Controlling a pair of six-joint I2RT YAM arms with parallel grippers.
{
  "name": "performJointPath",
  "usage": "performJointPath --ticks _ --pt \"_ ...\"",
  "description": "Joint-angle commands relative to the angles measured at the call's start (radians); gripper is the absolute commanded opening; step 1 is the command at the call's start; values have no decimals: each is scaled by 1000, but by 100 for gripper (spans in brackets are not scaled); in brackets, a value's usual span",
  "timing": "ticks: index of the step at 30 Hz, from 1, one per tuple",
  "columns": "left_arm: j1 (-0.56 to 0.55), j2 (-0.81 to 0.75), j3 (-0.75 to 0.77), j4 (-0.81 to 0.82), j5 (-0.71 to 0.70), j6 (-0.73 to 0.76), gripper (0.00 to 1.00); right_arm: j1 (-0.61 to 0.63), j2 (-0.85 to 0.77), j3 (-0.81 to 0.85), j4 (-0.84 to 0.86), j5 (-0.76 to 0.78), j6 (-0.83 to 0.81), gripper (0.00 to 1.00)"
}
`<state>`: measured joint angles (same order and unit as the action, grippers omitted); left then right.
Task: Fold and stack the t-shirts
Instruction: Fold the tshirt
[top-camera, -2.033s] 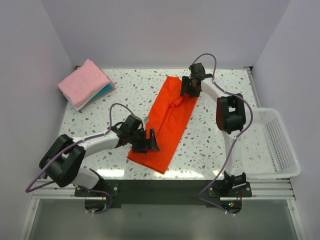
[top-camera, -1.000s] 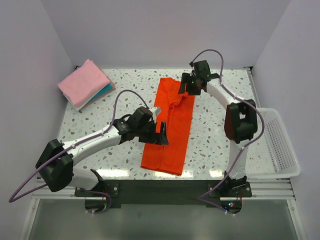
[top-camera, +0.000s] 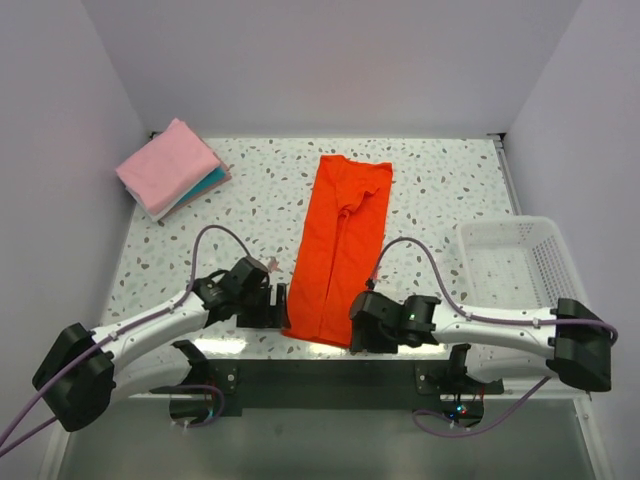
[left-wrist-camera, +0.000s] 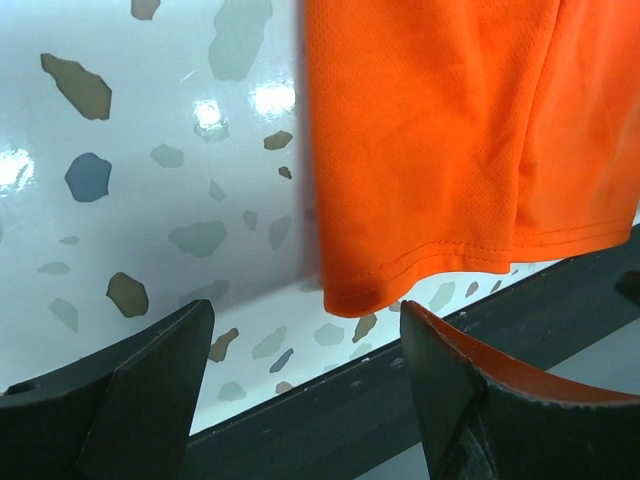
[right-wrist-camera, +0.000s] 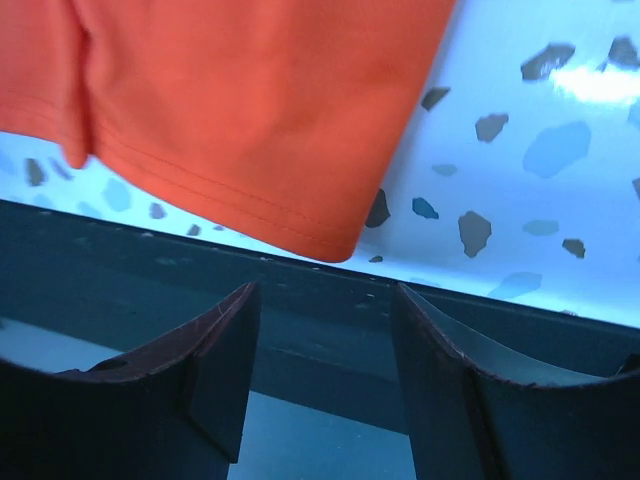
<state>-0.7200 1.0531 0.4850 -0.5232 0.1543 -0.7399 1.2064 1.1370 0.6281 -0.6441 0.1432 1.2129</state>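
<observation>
At the orange shirt's (top-camera: 340, 230) stitched hem, left gripper (left-wrist-camera: 305, 318) and right gripper (right-wrist-camera: 325, 292) gape.

Stood boxed in on three sides by pale lilac walls (top-camera: 330, 70). Held a glossy white bench (top-camera: 440, 200) flecked grey and brown, with glare near its front edge. Ended at a dark rail (top-camera: 320, 385).

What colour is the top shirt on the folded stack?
Pink shirt, best seen from top external.

Your right gripper (top-camera: 353, 322) has left the orange shirt's (top-camera: 340, 240) collar for its near right corner. The left gripper (top-camera: 279, 305) has withdrawn to the near left corner. The shirt now lies straighter.
</observation>
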Motion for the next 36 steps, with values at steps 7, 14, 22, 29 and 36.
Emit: performJointPath --ticks 7,14,22,29,36 --pt "4 53 18 101 44 19 77 44 37 28 -65 128 164 55" --pt "4 102 18 124 53 27 73 44 -101 -31 -34 170 209 54" --pt "4 123 -2 144 79 24 64 44 -42 -73 23 141 211 51" --pt "2 101 -19 118 71 14 59 44 -14 -93 58 133 212 49" --pt "2 84 -28 126 91 8 50 44 -10 -105 98 128 220 48"
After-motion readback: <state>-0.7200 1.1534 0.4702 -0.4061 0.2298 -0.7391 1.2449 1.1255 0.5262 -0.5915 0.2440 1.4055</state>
